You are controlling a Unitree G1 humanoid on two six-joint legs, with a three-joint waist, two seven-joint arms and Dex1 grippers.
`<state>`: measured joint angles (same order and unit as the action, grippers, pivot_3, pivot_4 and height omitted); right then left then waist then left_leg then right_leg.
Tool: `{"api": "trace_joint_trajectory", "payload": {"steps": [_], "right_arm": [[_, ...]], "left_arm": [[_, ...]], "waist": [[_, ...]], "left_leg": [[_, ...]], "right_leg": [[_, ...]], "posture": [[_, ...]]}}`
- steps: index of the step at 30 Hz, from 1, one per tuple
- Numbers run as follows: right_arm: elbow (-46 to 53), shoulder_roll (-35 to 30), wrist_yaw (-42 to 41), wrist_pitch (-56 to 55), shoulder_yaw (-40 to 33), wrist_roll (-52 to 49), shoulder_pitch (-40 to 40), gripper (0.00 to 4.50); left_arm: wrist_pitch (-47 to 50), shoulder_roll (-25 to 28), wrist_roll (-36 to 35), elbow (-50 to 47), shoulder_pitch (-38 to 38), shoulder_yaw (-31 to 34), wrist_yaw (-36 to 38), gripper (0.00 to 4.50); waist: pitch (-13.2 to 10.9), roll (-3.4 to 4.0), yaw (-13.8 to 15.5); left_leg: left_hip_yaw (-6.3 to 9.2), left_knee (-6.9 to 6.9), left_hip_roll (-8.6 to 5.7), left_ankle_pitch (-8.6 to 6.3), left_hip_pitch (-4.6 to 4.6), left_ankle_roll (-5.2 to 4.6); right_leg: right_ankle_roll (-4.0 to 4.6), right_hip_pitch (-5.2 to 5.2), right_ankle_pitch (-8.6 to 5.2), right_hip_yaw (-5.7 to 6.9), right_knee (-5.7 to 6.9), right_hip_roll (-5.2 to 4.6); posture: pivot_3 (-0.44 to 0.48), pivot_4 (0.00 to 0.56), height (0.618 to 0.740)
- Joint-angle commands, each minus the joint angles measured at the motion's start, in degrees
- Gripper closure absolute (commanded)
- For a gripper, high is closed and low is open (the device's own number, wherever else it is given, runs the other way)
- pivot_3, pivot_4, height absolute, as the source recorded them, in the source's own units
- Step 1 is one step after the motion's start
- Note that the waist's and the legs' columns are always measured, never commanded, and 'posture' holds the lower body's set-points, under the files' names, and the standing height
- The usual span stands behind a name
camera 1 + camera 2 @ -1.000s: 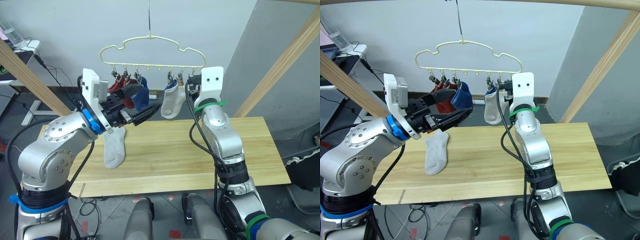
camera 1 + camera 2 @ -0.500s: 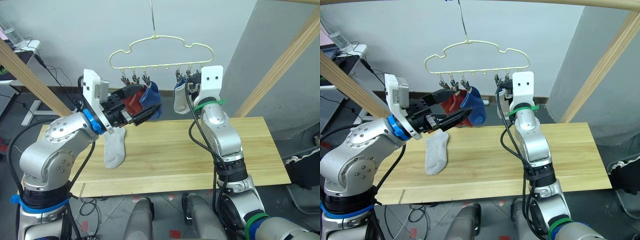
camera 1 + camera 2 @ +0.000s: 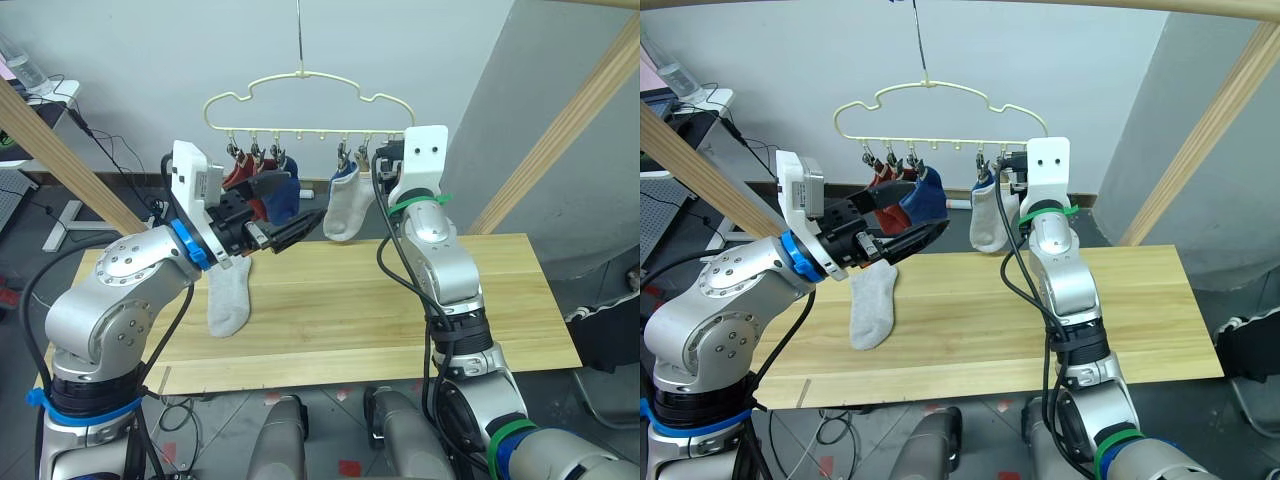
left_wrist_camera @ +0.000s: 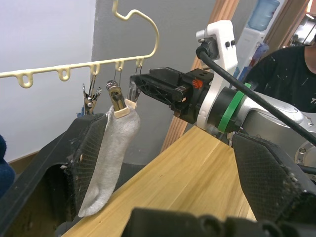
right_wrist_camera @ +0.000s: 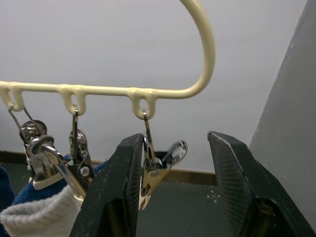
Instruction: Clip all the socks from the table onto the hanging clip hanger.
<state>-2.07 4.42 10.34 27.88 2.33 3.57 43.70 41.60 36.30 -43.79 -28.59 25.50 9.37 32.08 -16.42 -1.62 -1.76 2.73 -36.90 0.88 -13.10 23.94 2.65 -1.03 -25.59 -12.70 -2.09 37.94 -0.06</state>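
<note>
Lying on the tabletop (image 3: 400, 300): one grey sock (image 3: 228, 298), still unclipped. Hanging above, the clip hanger (image 3: 305, 105), carrying red, blue and grey socks. Hovering wide open, the left claw (image 3: 275, 215); bracketing the empty end clip (image 5: 158, 165), the right claw (image 5: 180, 192), open. Risking a swinging hanger if nudged, spoiling the clipping.

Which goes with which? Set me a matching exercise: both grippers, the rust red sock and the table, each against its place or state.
1 left gripper
2 right gripper
3 rust red sock
4 table

a bears one grey sock lying flat
b open, either side of the empty end clip
c clipped near the left end of the clip hanger
d open, raised by the hung blue sock

Pairs: 1-d, 2-b, 3-c, 4-a
</note>
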Motion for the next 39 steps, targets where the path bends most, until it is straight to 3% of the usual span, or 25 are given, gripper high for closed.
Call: {"api": "trace_joint_trajectory", "payload": {"steps": [1, 21, 29, 35, 39], "right_arm": [[0.60, 0.80, 0.87, -1.71, -0.22, 0.50, 1.73, 2.33], [-6.34, 1.83, 1.67, -4.91, -3.38, -0.41, 5.98, 2.33], [-5.29, 2.47, 0.84, -4.85, -3.13, -0.92, 5.52, 4.37], [-3.57, 1.47, -1.45, -3.16, -2.98, -1.59, 5.01, 4.47], [0.29, -2.90, -11.77, 2.34, -0.74, -4.73, 4.20, 4.47]], "left_arm": [[-1.46, -0.11, 0.18, -1.14, 0.68, 0.55, 0.26, 0.00], [-1.29, -0.26, 0.34, -1.47, 1.36, 0.12, -0.25, 0.00], [-1.81, -0.58, 0.92, -1.35, 1.19, -0.16, -0.23, 0.00], [-1.97, -1.30, 1.46, -1.24, 1.11, -0.35, -0.33, 0.00], [-2.05, -1.25, 2.18, -1.48, -0.03, -0.43, 0.07, 0.00]], "waist": [[0.00, 0.00, 0.00], [0.00, 0.00, 0.07], [0.00, 0.00, 0.06], [0.00, 0.00, 0.07], [0.00, 0.00, 0.06]], "left_leg": [[0.00, 0.00, 0.00, 0.00, 0.00, 0.00], [0.01, 0.00, -0.01, 0.00, 0.00, 0.00], [0.00, -0.01, -0.03, 0.00, 0.01, 0.00], [0.00, -0.01, -0.04, 0.00, 0.01, 0.00], [-0.02, -0.01, -0.05, 0.00, 0.01, 0.00]], "right_leg": [[0.00, 0.00, 0.00, 0.00, 0.00, 0.00], [0.04, 0.00, 0.03, 0.04, 0.01, -0.01], [0.20, 0.00, 0.12, 0.05, 0.01, -0.03], [0.20, 0.00, 0.12, 0.06, 0.02, -0.03], [0.21, 0.00, 0.12, 0.05, 0.01, -0.04]], "posture": [[0.063, 0.277, 0.740], [0.075, 0.260, 0.740], [0.068, 0.260, 0.740], [0.064, 0.266, 0.740], [0.058, 0.270, 0.740]]}}
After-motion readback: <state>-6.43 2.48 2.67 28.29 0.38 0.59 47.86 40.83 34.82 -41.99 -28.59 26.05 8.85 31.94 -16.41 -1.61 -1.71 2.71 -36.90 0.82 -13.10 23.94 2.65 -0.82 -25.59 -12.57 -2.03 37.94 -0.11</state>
